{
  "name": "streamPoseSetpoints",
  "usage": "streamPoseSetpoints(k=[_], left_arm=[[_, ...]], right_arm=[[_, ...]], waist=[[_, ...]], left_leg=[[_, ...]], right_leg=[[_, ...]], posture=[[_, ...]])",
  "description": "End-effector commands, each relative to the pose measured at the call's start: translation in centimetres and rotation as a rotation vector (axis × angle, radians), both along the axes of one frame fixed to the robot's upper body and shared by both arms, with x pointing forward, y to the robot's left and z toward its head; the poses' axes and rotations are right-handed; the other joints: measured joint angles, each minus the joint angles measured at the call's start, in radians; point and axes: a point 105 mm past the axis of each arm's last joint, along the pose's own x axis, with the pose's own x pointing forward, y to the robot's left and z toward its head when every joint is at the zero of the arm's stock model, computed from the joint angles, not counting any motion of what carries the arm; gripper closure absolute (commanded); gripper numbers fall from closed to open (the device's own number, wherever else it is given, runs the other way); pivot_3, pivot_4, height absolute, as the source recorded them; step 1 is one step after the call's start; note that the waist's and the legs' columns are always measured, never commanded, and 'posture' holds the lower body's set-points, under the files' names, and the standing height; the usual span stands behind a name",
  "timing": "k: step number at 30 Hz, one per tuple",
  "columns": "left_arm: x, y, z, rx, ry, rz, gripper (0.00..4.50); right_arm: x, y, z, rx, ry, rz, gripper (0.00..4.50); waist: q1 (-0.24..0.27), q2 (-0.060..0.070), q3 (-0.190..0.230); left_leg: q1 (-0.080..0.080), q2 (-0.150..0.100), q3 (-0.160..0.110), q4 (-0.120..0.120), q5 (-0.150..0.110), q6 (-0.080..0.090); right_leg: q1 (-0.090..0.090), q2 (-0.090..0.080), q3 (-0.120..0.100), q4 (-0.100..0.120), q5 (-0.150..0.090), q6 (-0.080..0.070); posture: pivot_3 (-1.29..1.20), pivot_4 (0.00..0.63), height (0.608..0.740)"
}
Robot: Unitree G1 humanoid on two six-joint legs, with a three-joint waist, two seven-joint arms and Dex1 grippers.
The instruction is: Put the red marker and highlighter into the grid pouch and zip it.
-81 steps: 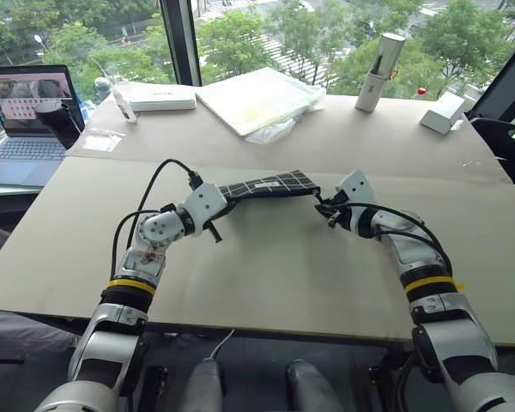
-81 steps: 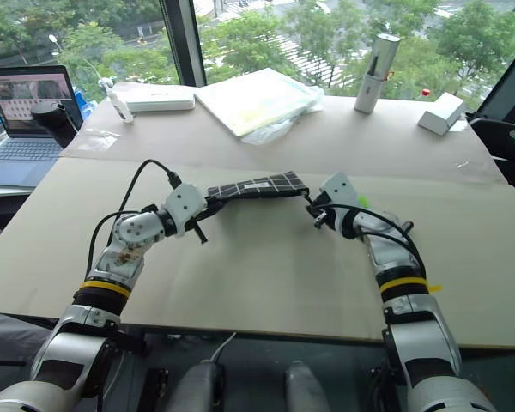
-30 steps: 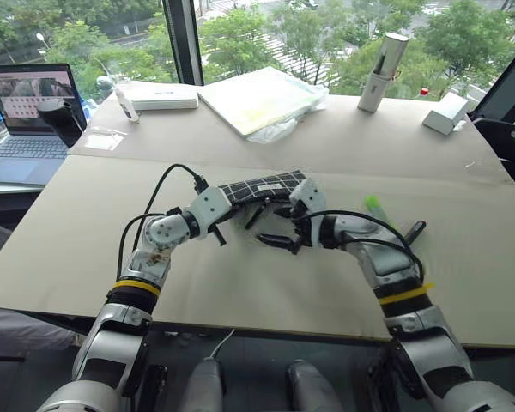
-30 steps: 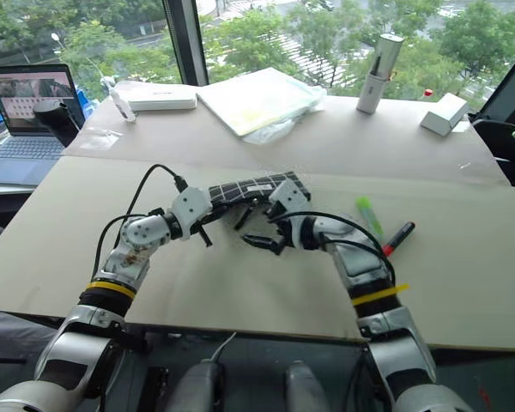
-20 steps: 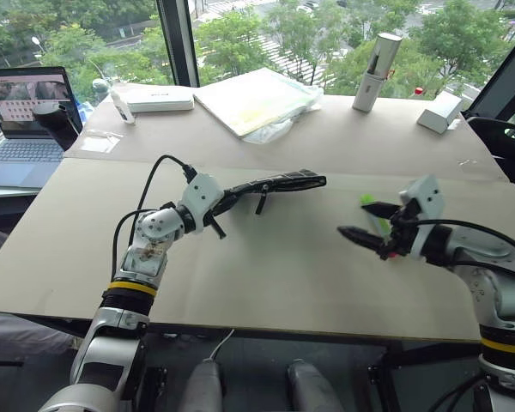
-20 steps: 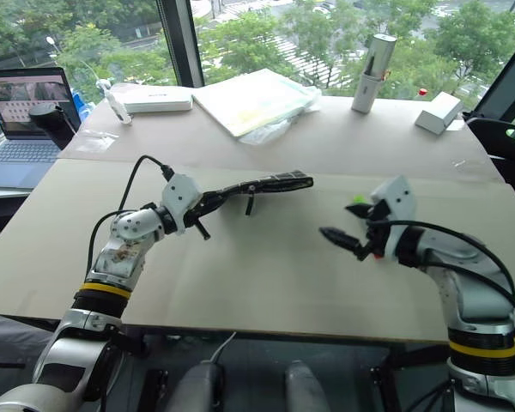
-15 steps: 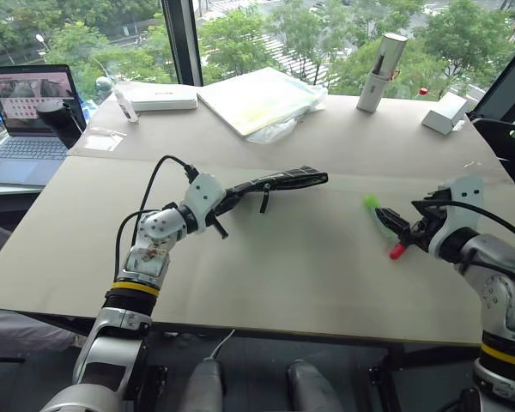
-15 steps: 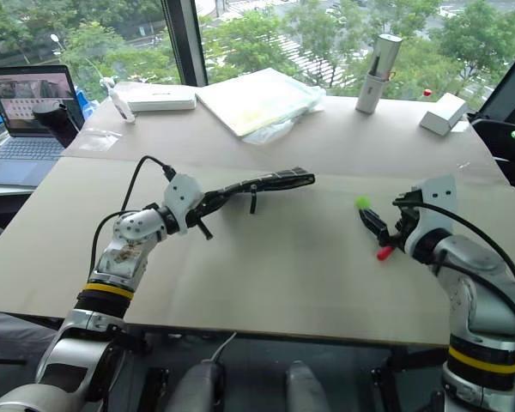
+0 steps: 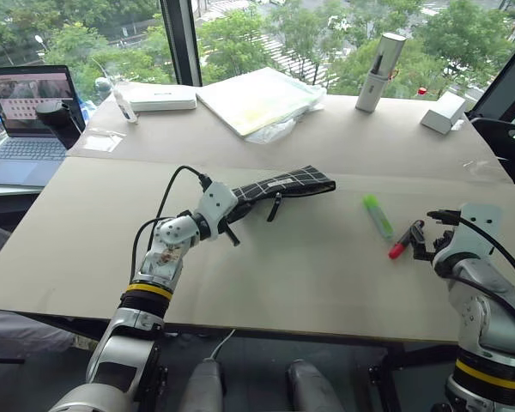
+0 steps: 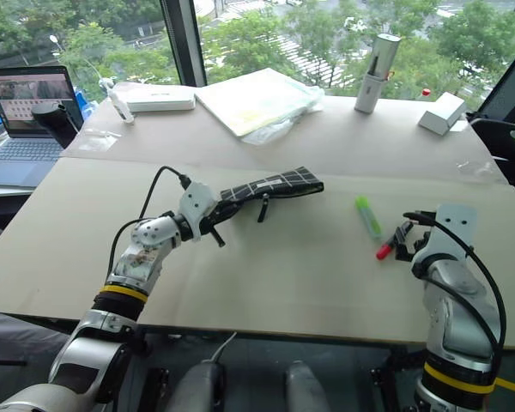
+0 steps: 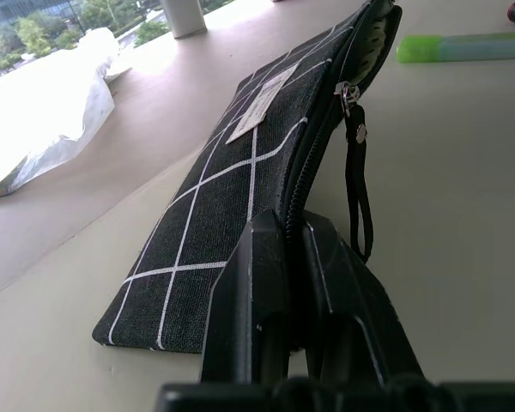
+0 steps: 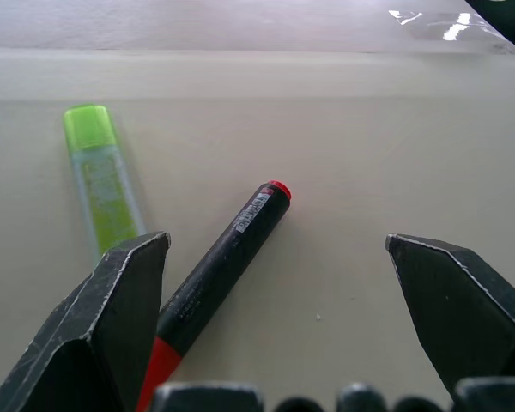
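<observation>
Your right gripper [image 12: 279,326], jaws wide apart, sits at the worktop's right edge. The black-barrelled red marker [image 12: 227,257] lies just ahead, angled across its left finger, beside the light-green highlighter [image 12: 103,176].

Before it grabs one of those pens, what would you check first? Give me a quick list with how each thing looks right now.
1. Right end effector open wide: ok.
2. Red marker lying free on the table, between the open fingers: ok.
3. Highlighter lying apart from the marker: ok.
4. Left end effector shut on the grid pouch edge: ok.
5. Pouch mouth unzipped at its far end: ok.
6. Mouth wide enough for a pen: cannot tell.
</observation>
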Motion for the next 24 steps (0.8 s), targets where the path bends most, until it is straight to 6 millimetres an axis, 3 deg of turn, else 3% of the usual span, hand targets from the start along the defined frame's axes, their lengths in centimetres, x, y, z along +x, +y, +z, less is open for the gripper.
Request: streamPoseSetpoints(k=[1, 9, 15, 24], left_arm=[[-0.2, -0.5, 1.5, -0.020, -0.057, -0.012, 4.50], [-0.5, -0.2, 1.5, -0.035, -0.056, 0.006, 4.50], [-0.6, 0.1, 1.6, -0.039, -0.054, 0.020, 4.50], [-0.5, 0.2, 1.7, -0.036, -0.056, 0.026, 4.50]], right_arm=[[0.8, -1.1, 1.0, -0.006, -0.054, -0.089, 0.02], [1.8, -1.4, 1.0, -0.034, -0.057, -0.143, 0.02], [2.4, 0.2, -0.5, 0.041, -0.040, -0.136, 0.02], [1.6, -0.3, -1.9, 0.039, -0.008, -0.188, 0.02]], waist=[[0.000, 0.000, 0.000], [0.002, 0.000, 0.000], [-0.003, 0.000, 0.000], [-0.002, 0.000, 0.000]], left_leg=[[0.000, 0.000, 0.000, 0.000, 0.000, 0.000], [0.000, 0.000, 0.000, 0.000, 0.000, 0.000], [0.000, 0.000, 0.000, -0.001, 0.000, 0.000], [0.000, 0.000, 0.000, -0.001, 0.000, 0.000]], right_leg=[[0.000, 0.000, 0.000, 0.000, 0.000, 0.000], [0.000, 0.000, 0.000, 0.000, 0.000, 0.000], [0.000, 0.000, 0.000, 0.000, 0.000, 0.000], [0.000, 0.000, 0.000, 0.000, 0.000, 0.000]], posture=[[0.00, 0.150, 0.740], [0.00, 0.150, 0.740], [0.00, 0.150, 0.740], [0.00, 0.150, 0.740]])
